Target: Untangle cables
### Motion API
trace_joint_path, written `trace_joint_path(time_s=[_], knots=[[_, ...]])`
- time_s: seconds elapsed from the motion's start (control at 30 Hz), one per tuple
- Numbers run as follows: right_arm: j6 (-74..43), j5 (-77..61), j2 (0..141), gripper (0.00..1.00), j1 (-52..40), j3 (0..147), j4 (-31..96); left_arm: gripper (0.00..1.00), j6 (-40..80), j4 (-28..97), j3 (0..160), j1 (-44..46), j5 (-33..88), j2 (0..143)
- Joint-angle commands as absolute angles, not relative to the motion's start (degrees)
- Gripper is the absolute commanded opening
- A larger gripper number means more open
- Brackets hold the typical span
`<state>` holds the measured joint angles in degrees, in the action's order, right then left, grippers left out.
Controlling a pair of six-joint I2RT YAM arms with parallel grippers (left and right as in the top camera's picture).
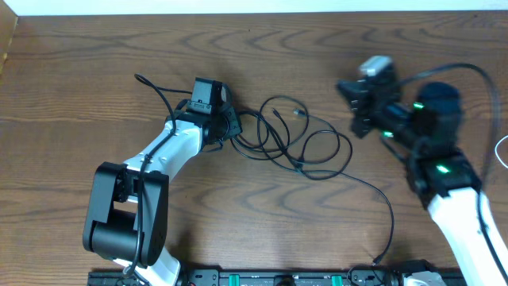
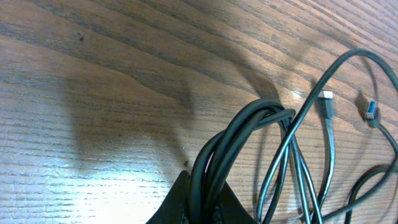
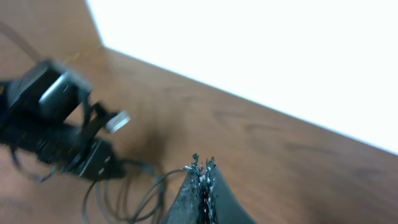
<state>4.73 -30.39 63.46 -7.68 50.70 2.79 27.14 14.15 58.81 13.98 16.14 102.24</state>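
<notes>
While left gripper (image 2: 198, 198) clamps the cables (image 2: 214, 152), right gripper (image 3: 202, 167) is clenched; well apart.

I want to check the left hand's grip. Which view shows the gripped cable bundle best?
Left wrist: the cable bundle looms close, strands pinched in the left hand. Overhead shows it small, partly under that hand; right wrist shows it distant, blurred.

White arm links (image 1: 171, 151), black joints (image 1: 119, 214) (green lights (image 1: 417, 106) on the right).
</notes>
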Motion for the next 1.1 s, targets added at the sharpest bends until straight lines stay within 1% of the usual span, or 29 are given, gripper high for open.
trace_joint_path(time_s=[0.0,0.07,0.2,0.27,0.33,0.4,0.43,0.5,0.57,0.63,0.73,0.77,0.83,0.93,1.07], knots=[[2.1,-30.3,59.7,0.01,-4.0,50.9,5.1,0.08,26.9,14.3,59.5,13.8,14.9,102.9],[2.2,-31.3,61.0,0.12,-5.3,50.8,7.7,0.08,26.8,14.1,59.5,13.8,18.5,102.9],[2.1,-32.5,68.1,0.35,-9.8,50.8,8.7,0.08,26.8,14.1,59.5,13.8,18.8,102.9],[0.7,-34.9,72.6,0.38,-12.8,50.8,7.4,0.08,26.8,14.1,59.5,13.8,18.8,102.9],[-3.6,-35.6,78.2,0.39,-16.6,50.8,3.9,0.08,26.8,14.2,59.5,13.8,18.8,102.9],[-8.8,-33.8,83.4,0.46,-19.1,50.8,-0.9,0.08,26.8,14.3,59.5,13.8,18.8,102.9],[-13.5,-32.6,86.7,0.48,-20.1,50.8,-4.4,0.08,26.8,14.5,59.5,13.8,18.8,102.9],[-24.8,-32.4,91.9,0.46,-21.0,50.8,-11.1,0.08,26.8,14.8,59.5,13.8,18.8,102.9],[-35.8,-33.2,96.4,0.42,-21.6,50.8,-17.7,0.08,26.8,15.3,59.5,13.8,18.8,102.9],[-44.0,-33.1,101.1,0.38,-22.2,50.8,-24.6,0.08,26.8,15.7,59.5,13.8,18.8,102.9],[-49.4,-33.1,106.2,0.42,-23.5,50.8,-33.5,0.08,26.8,15.9,59.5,13.8,18.8,102.9],[-52.0,-33.0,109.2,0.43,-24.5,50.8,-38.8,0.08,26.8,15.9,59.5,13.8,18.8,102.9],[-53.7,-32.5,111.9,0.43,-25.5,50.8,-42.9,0.08,26.8,15.9,59.5,13.8,18.8,102.9],[-57.4,-30.2,115.1,0.44,-27.1,50.9,-44.4,0.08,26.8,15.9,59.5,13.8,18.8,102.9],[-58.3,-25.2,118.0,0.45,-29.3,50.9,-44.4,0.08,26.8,15.9,59.5,13.8,18.8,102.9]])
